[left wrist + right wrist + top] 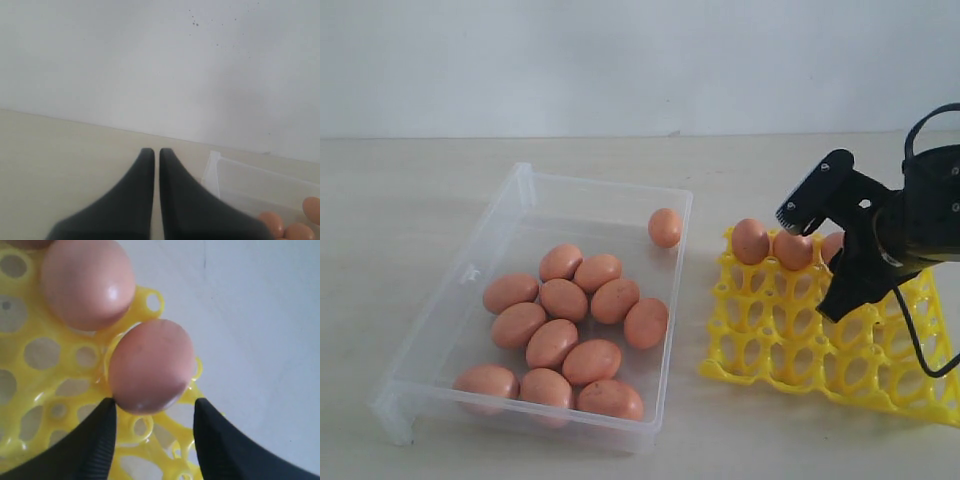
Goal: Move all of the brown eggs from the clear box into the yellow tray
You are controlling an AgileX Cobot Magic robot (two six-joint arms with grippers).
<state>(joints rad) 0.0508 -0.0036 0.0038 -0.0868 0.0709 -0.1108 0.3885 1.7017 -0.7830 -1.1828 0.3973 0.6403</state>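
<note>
I seem to work at a bare test bench, the sort a robotics lab keeps: a pale, wood-toned tabletop (410,200) runs back to a plain white wall (125,60) flecked with a few dark specks. On that top sit simple props, a clear box (460,280) of brown eggs (563,298) and a yellow tray (760,350), beside my own black arm (930,200) with its loose cable (918,345) trailing over the tray

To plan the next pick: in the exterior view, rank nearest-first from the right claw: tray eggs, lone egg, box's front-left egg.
1. Tray eggs, beside the right claw.
2. Lone egg, far right corner of the clear box.
3. Front-left egg, near left corner.
</note>
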